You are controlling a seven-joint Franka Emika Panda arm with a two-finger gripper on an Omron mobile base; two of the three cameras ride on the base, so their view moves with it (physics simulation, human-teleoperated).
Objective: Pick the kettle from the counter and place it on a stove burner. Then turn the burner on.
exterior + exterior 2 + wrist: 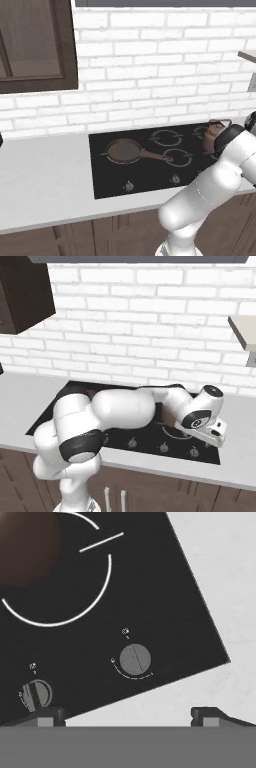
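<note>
On the black cooktop (107, 180) | frying pan (123, 151) and kettle (211, 139), kettle's contents hidden | tool (128, 717) spread apart

A brown thing (27, 549) partly overlaps a white ring (109, 572); two knobs (135, 659) sit on black glass (160, 597), pale counter (220, 577) beside it.

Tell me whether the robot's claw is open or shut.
The gripper is open: its dark fingertips stand wide apart in the hand view, nothing held between them.
</note>
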